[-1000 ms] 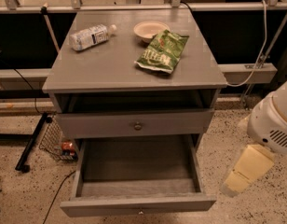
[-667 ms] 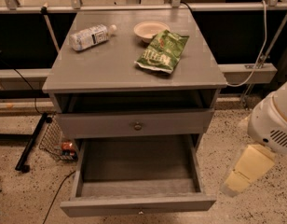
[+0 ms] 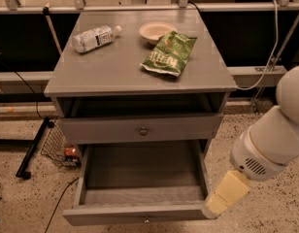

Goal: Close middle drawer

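The middle drawer point(image 3: 140, 212) is pulled far out of the grey cabinet and its inside is empty. Its small knob point(image 3: 147, 221) shows at the bottom edge of the view. Above it, the top drawer front point(image 3: 140, 128) with its own knob stands slightly out under the tabletop. The lowest drawer is hidden beneath the open one. My gripper point(image 3: 213, 205), pale yellow on a white arm point(image 3: 273, 140), reaches down and left from the right. Its tip is at the front right corner of the middle drawer.
On the tabletop point(image 3: 106, 74) lie a plastic bottle point(image 3: 93, 37), a pale bowl point(image 3: 157, 31) and a green chip bag point(image 3: 170, 54). A wire basket point(image 3: 59, 147) and a black stand leg point(image 3: 33, 149) sit on the speckled floor at the left. Rails and cables run behind.
My gripper has moved left and down, from beside the cabinet to the front right corner of the middle drawer. The drawer itself has not visibly moved.
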`<action>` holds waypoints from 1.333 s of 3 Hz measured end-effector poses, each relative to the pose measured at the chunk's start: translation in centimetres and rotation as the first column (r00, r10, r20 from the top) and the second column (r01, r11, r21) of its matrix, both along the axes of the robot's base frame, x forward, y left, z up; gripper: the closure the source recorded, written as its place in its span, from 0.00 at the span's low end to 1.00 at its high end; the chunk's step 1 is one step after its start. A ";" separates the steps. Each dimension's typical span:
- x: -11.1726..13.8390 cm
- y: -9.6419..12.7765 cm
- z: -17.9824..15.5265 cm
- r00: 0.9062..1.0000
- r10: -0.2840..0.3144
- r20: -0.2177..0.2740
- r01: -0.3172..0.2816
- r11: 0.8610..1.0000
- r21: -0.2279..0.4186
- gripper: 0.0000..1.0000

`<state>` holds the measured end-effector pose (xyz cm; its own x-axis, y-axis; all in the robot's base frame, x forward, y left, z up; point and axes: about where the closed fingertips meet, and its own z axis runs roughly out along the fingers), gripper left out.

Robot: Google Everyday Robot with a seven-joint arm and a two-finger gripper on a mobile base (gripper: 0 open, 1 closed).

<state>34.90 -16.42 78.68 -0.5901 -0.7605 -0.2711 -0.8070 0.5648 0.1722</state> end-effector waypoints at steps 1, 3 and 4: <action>-0.7 1.9 -6.0 0.992 -0.103 -0.068 0.106 0.994 0.038 0.00; -0.6 3.3 -10.0 0.984 -0.156 -0.082 0.163 0.982 0.090 0.00; -0.3 2.6 -11.8 0.974 -0.190 -0.120 0.202 0.974 0.101 0.00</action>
